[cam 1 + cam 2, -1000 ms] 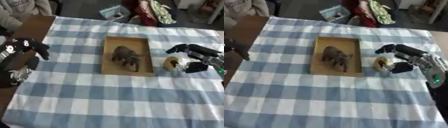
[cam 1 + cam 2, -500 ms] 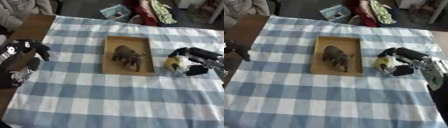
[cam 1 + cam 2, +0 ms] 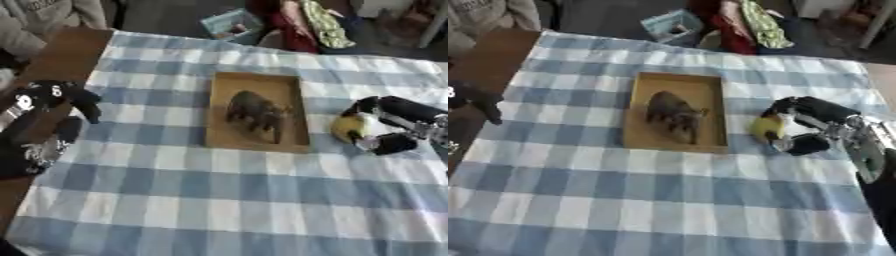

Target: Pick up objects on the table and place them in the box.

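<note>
In the left eye view we see the box (image 3: 257, 112) mid-bench with a dark animal toy (image 3: 255, 112) inside; our left robot hand (image 3: 54, 98) hangs curled and holding nothing at the bench's (image 3: 219, 200) left edge. The near checkered cloth (image 3: 175, 210) lies open.

In the right eye view our right robot hand (image 3: 808, 125) curls around a yellow toy (image 3: 766, 127) just right of the box.

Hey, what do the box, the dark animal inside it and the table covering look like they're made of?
The box looks like cardboard or thin wood: flat, matte tan walls, which one is unclear. The dark animal seems moulded plastic or rubber, dull grey-brown with stiff legs, though that is a guess. The table covering looks like woven cloth, a soft blue and white check with no shine.
</note>
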Robot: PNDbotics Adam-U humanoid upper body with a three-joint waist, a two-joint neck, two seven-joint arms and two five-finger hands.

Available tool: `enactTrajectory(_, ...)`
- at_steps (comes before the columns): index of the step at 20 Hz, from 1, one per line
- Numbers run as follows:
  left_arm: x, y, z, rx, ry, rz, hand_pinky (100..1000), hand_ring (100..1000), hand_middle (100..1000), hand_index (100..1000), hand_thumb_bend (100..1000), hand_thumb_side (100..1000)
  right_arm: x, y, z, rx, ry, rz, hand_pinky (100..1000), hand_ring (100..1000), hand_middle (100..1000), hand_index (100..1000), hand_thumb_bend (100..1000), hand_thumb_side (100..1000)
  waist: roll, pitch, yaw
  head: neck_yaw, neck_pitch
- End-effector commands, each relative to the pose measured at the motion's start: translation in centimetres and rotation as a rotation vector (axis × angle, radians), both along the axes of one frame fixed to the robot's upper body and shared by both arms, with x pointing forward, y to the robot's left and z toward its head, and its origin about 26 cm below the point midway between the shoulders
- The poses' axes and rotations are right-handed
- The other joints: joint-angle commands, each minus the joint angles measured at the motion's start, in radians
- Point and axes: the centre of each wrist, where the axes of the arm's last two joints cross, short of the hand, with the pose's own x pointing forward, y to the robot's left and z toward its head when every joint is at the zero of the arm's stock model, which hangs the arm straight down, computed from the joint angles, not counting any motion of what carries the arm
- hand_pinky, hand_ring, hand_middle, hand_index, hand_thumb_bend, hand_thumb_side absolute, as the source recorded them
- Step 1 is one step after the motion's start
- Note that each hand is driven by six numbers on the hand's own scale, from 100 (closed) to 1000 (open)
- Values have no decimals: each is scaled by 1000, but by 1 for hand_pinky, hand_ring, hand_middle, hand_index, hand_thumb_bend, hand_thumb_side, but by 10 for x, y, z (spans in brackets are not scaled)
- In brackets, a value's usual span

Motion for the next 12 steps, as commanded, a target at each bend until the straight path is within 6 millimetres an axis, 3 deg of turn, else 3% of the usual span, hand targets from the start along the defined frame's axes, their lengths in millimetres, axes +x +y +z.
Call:
enactTrajectory(1,-3,0,8,18,-25,1,837,567,567,777,100,615,1,-7,7,-22,-23,-24,785,786,606,748,100,271,5,-17,-1,1,-2)
enactTrajectory(8,-3,0,7,17,-21,1,841,567,567,777,100,622,2,-5,12,41,-102,-27,735,708,361,519,100,239,5,-19,-2,-1,-2)
enactTrajectory(12,-2,0,7,13,-21,-5,845,567,567,777,100,620,3,-3,19,90,-155,-19,718,657,275,437,100,214,4,-21,-2,-1,-2)
